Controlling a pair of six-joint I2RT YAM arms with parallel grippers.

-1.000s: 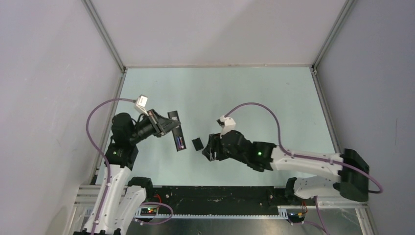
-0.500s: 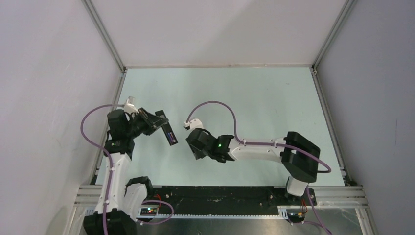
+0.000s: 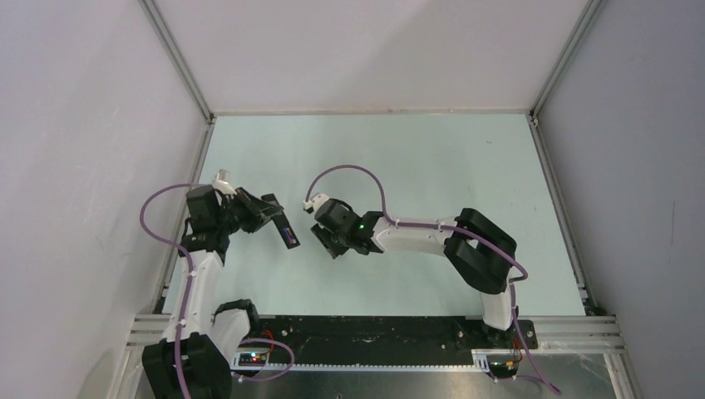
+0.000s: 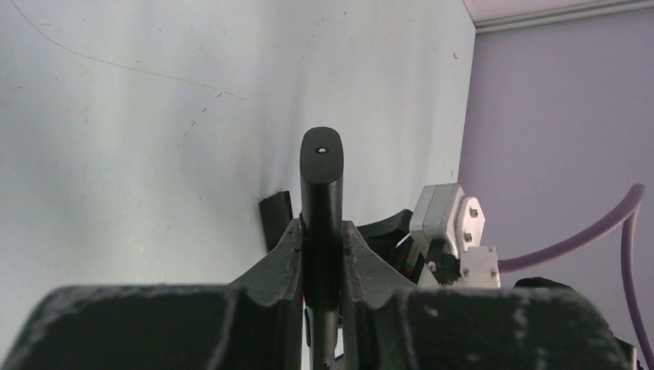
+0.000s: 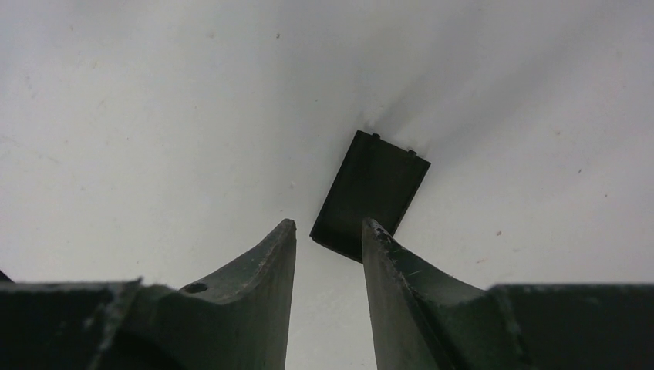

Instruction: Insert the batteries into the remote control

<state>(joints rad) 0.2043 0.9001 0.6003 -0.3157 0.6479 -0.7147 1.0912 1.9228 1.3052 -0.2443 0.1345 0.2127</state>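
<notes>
My left gripper is shut on the remote control, a slim black bar held off the table with its recess facing up. A blue-purple battery shows in that recess. In the left wrist view the remote control stands edge-on, pinched between the fingers of the left gripper. My right gripper hangs low just right of the remote. Seen from the right wrist, the right gripper is open with a small black cover plate showing between the jaws. A dark battery does not show.
A small loose black cover plate lies flat on the table just beyond the right fingertips, its near corner by the right finger. The same cover plate shows beside the remote. The metal frame borders the table close to the left arm.
The right arm has swung left and forward over the cover plate, and its jaws have narrowed. The left arm has drawn the remote slightly back and left, still gripping it.
</notes>
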